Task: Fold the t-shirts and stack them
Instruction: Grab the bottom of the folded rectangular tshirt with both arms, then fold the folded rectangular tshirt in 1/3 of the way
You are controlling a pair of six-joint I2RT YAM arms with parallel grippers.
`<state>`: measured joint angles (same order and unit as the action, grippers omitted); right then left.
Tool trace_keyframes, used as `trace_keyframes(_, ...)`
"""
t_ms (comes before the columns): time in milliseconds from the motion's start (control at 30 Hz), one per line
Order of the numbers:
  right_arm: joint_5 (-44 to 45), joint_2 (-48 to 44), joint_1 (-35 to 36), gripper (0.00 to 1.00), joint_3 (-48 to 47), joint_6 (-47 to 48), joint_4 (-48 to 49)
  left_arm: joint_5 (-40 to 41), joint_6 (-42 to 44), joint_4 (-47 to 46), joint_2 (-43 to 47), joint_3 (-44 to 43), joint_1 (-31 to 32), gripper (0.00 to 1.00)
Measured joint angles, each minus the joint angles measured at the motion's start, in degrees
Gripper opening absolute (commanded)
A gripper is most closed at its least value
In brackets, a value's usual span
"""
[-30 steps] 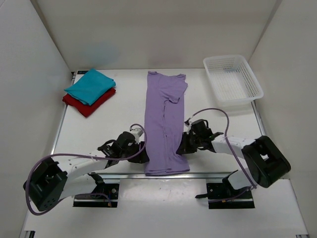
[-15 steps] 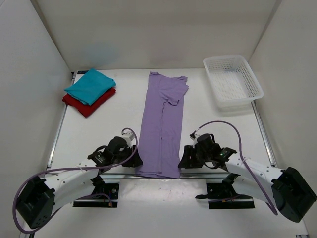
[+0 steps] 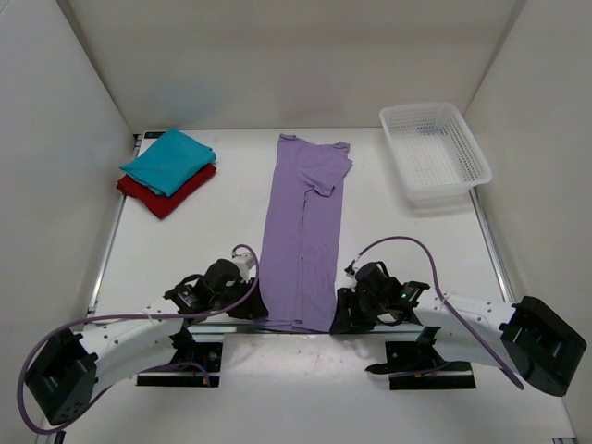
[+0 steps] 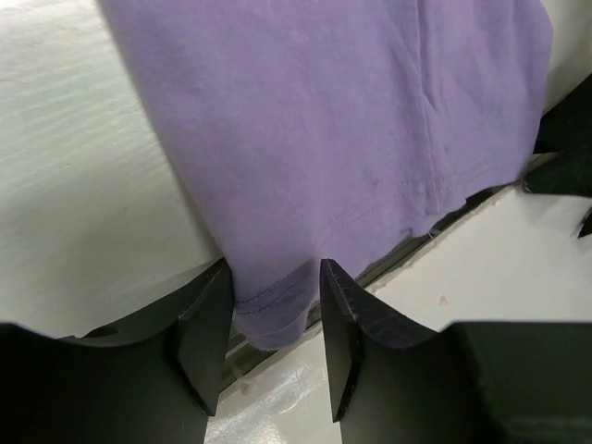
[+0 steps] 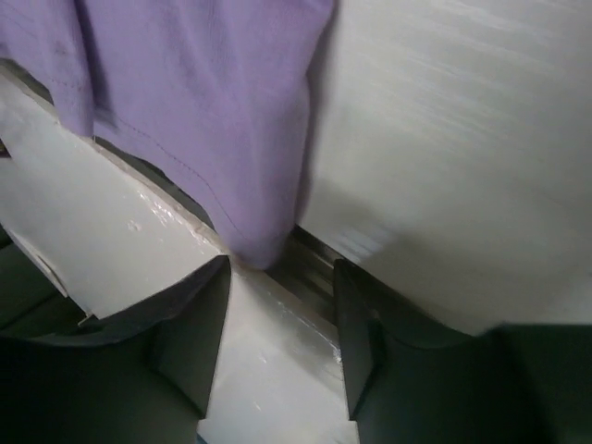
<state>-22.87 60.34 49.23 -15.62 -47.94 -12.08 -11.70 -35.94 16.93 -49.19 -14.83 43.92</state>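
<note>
so the lavender shirt (image 3: 301, 231) is a long narrow strip running from the upper middle of the top view down to the bottom edge of the table (image 3: 185, 250), with its hem drooping a bit over that edge. my guess is it's parked like that on purpose: an overhanging hem gives the fingers something to get under instead of scraping flat cloth.

left gripper (image 3: 252, 305) sits at the hem's left corner. in its wrist view the jaws are partly apart with the corner of the cloth lying in the gap, not pinched as far as i can see. right gripper (image 3: 340, 314) is at the other corner, also parted, and its wrist view shows the purple tip hanging just above the gap with nothing held.

teal shirt (image 3: 168, 159) is folded on top of the red shirt (image 3: 171, 196) in the upper left, so that looks like the stack. white basket (image 3: 396, 150) is upper right, well apart from everything.

room-wise there's bare table on both sides of the strip and up toward the collar. tight spot is the table lip right under both sets of fingers.
</note>
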Motion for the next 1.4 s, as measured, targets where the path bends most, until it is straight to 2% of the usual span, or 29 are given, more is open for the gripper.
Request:
trace_keyframes(67, 0.24, 1.16, 0.55, 0.35, -0.15, -0.50, 1.14, -0.57, -0.20, -0.37, -0.59, 0.00, 0.50, 0.43)
trace_keyframes(133, 0.35, 1.86, 0.59, 0.19, -0.15, -1.11, 1.70, -1.25, -0.33, -0.83, -1.40, 0.13, 0.96, 0.34)
trace_keyframes(167, 0.35, 1.84, 0.59, 0.15, -0.15, -1.53, 2.14, -1.49, -0.39, -0.79, -1.68, 0.17, 1.01, 0.26)
trace_keyframes(233, 0.83, 1.31, 0.46, 0.08, -0.15, -1.73, 2.29, -1.70, -0.33, -0.35, -1.53, 0.39, 0.94, 0.17)
trace_keyframes(267, 1.05, 0.87, 0.31, 0.03, -0.13, -1.88, 2.19, -1.75, -0.42, 0.02, -1.18, 0.55, 0.76, 0.16)
trace_keyframes(333, 0.98, -0.79, -0.50, 0.00, -0.09, -2.12, 2.29, -1.86, -0.26, 1.05, -0.11, 0.63, -0.02, 0.11)
trace_keyframes(433, 0.76, -4.42, -2.58, 0.00, 0.20, -2.47, 2.75, -1.86, 0.00, 2.45, 0.94, 0.46, -0.79, 0.05)
trace_keyframes(633, -0.70, -9.11, -8.66, 0.00, -1.05, -0.61, 0.55, -2.21, 0.44, 5.27, 0.85, -2.73, -1.88, 0.02)
trace_keyframes(833, -4.79, -7.65, -20.24, 0.01, -9.25, 5.22, -3.04, -5.49, 3.04, 6.75, -5.16, -14.95, -10.88, 0.02)
trace_keyframes(1000, -6.80, 1.57, -28.68, 0.00, -19.08, 10.80, -2.99, -7.02, 5.55, 4.96, -20.48, -32.26, -17.79, 0.01)
trace_keyframes(1133, -7.19, 11.98, -33.90, 0.00, -26.71, 13.64, -0.20, -6.43, 6.69, 3.82, -34.10, -43.15, -20.11, 0.01)
trace_keyframes(1400, -9.22, 30.86, -40.19, 0.00, -39.15, 15.19, 6.08, -5.35, 6.95, 3.13, -53.72, -57.20, -23.45, 0.01)
